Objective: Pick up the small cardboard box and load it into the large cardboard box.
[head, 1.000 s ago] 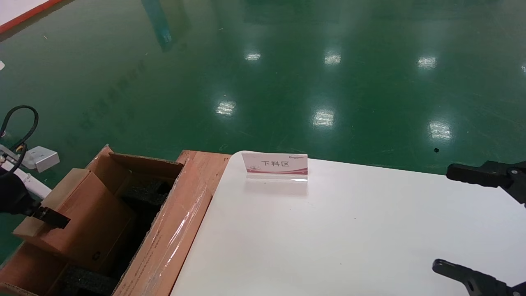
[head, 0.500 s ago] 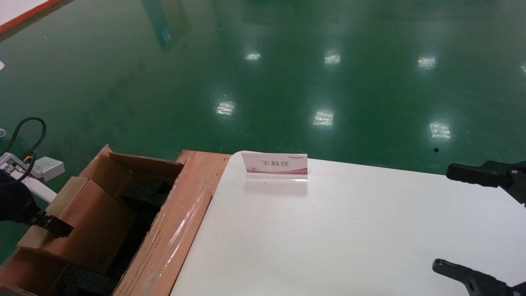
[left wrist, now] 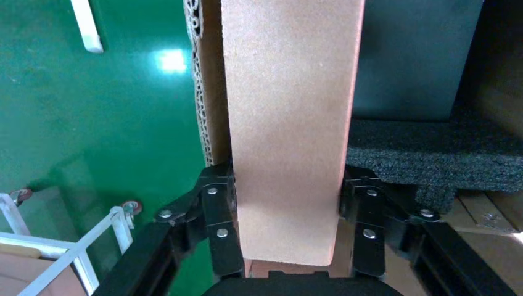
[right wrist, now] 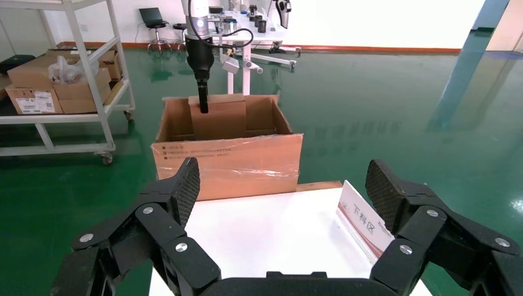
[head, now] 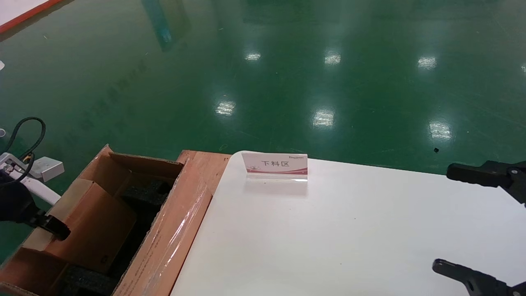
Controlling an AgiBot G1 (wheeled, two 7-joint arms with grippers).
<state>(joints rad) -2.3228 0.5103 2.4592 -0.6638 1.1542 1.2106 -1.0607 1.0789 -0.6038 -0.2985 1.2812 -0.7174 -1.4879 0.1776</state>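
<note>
A: Head view? 
B: Left gripper [head: 55, 228] releases the small box [head: 88, 224], tilted inside the large box [head: 172, 230], lower than a second ago. Right gripper [head: 472, 222] idles over the table [head: 328, 238].

A: Left wrist? 
B: Fingers [left wrist: 219, 213] open beside its broad sides above foam [left wrist: 432, 163].

A: Right wrist? 
B: Right gripper [right wrist: 284, 188] spread, empty, well apart from both boxes.

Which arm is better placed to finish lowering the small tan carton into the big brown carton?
Left. The left gripper is opening around the small tan cardboard box, already partly inside the large brown corrugated box. The right gripper hangs open over the white table.
</note>
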